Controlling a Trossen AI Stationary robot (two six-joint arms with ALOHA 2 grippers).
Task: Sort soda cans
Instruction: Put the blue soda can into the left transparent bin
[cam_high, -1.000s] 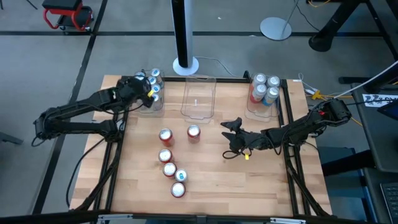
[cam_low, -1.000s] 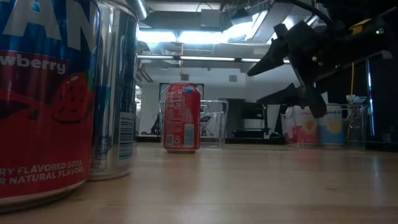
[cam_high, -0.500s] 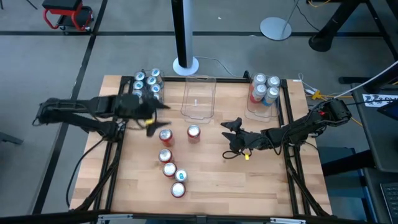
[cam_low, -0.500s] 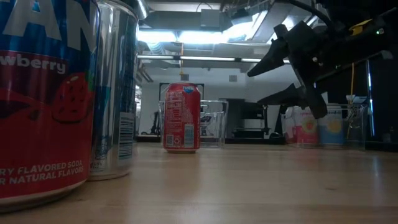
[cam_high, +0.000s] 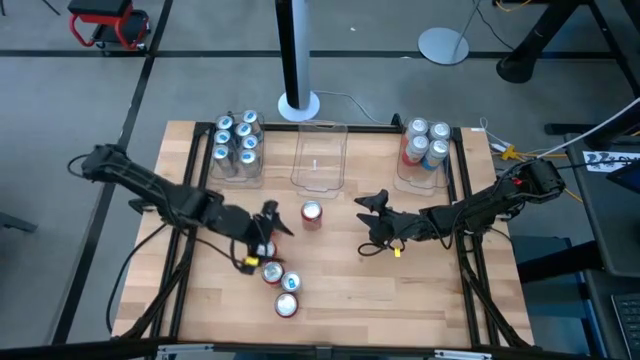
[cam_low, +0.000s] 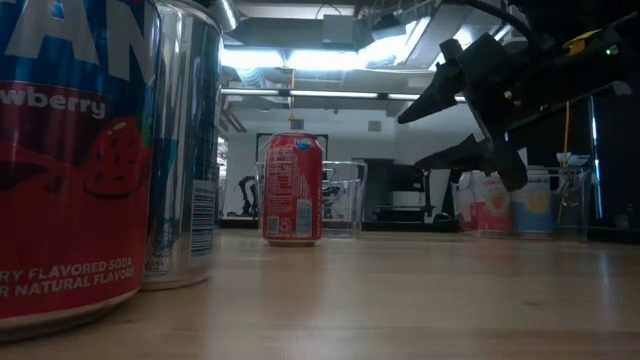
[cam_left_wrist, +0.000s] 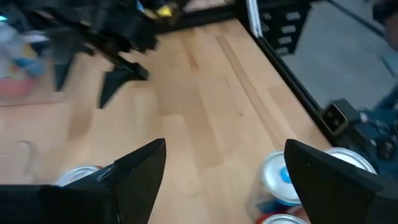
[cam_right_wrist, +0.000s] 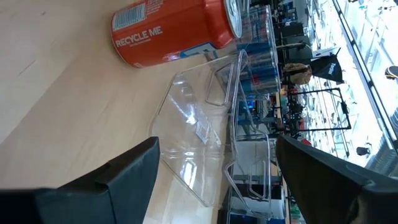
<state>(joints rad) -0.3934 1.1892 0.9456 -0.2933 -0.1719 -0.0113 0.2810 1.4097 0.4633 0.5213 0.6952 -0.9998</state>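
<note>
Several red soda cans stand upright mid-table: one alone (cam_high: 311, 214) and a row (cam_high: 280, 285) running toward the near edge. My left gripper (cam_high: 265, 238) is open above the far end of that row and hides the cans under it. In its wrist view the gripper (cam_left_wrist: 225, 149) shows can tops (cam_left_wrist: 283, 179) beside its fingers. My right gripper (cam_high: 375, 226) is open and raised above the table, right of the lone red can (cam_right_wrist: 174, 28). It also shows in the low view (cam_low: 470, 105). Teal-topped cans fill the far-left bin (cam_high: 237, 148), and more stand in the far-right bin (cam_high: 425, 145).
An empty clear bin (cam_high: 320, 158) sits at the far middle of the table and shows in the right wrist view (cam_right_wrist: 205, 143). Black frame rails run along the left and right table edges. A red can (cam_low: 70, 170) and a silver can (cam_low: 190, 150) stand close to the low camera.
My left gripper has left the far-left bin, swung toward the near edge and to the right, and now hangs over the far end of the red can row. The right arm and the cans have kept still.
</note>
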